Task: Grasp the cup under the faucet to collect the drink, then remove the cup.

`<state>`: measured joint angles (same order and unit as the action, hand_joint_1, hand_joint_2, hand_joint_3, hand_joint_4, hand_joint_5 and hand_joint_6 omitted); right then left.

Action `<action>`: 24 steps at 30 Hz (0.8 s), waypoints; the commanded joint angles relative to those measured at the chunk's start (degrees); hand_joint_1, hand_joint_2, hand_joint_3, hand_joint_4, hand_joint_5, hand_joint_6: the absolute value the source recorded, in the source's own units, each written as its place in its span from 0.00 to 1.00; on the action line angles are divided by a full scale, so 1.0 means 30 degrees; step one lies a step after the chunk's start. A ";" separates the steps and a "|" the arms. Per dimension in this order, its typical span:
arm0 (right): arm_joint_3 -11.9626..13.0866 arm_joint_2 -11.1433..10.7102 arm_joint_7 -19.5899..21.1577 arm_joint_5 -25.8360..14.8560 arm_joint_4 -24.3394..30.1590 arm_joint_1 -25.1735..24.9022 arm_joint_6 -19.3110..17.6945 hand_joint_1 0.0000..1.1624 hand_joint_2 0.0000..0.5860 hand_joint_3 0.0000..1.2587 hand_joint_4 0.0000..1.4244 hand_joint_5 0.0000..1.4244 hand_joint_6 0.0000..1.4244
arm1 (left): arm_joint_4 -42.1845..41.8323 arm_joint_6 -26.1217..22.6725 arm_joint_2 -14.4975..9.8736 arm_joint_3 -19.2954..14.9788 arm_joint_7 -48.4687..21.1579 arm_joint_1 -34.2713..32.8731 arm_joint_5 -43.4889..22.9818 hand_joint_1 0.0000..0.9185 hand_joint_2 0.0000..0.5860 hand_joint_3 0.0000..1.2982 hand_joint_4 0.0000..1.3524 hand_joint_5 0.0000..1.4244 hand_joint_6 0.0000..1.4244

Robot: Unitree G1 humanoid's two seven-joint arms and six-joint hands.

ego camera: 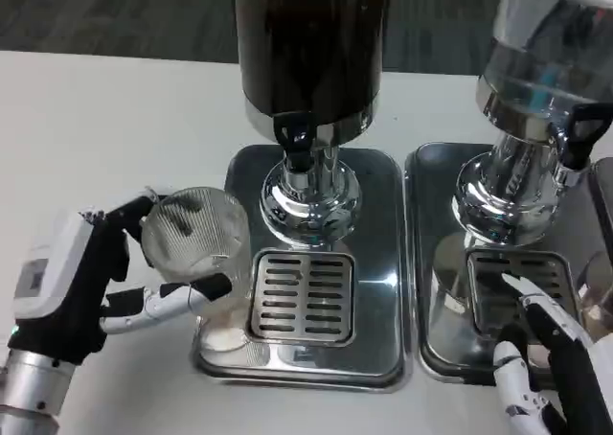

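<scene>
Item: cup [194,239], clear, upright, gripped in my left hand [91,286]. Faucet [299,136]: to the hand's right, slightly beyond. Right hand [551,358]: empty, fingers apart, farther off.

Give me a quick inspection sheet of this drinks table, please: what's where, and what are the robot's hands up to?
Surface: white table, bare on its left part.
Job's things: clear cup, empty, held at the left edge of the steel tray, short of the grate. Dark drink dispenser with black tap stands above the tray.
Clutter: second dispenser on its own tray at right.
Hands: left hand grips the cup; right hand holds nothing, fingers apart, over the right tray.
Cables: nothing seen.
Surroundings: dark carpet beyond the table.
</scene>
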<state>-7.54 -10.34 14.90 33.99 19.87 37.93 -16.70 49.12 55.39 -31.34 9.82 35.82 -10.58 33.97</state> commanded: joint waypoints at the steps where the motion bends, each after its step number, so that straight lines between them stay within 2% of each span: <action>1: -0.0012 0.0079 0.0202 0.0010 -0.0053 0.0034 -0.0368 0.08 0.97 0.19 0.11 0.11 0.08 | -0.0279 0.0023 0.0410 0.0119 -0.0330 -0.0516 0.0037 0.38 0.17 0.48 0.49 0.64 0.88; 12: -0.0003 0.0185 0.0143 0.0189 0.0096 0.0054 -0.0333 0.10 0.97 0.20 0.12 0.11 0.08 | -0.0018 -0.0266 0.1266 0.0778 -0.0811 -0.1054 0.0376 0.38 0.17 0.48 0.49 0.64 0.88; 24: 0.0054 0.0233 0.0094 0.0182 0.0329 0.0315 -0.0223 0.11 0.97 0.20 0.12 0.11 0.08 | 0.0239 -0.0574 0.1814 0.1314 -0.1171 -0.1562 0.0369 0.38 0.17 0.48 0.49 0.64 0.88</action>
<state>-7.52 -9.65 14.98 34.56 20.08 38.44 -16.85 49.52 53.92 -26.36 13.53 32.59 -13.80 34.71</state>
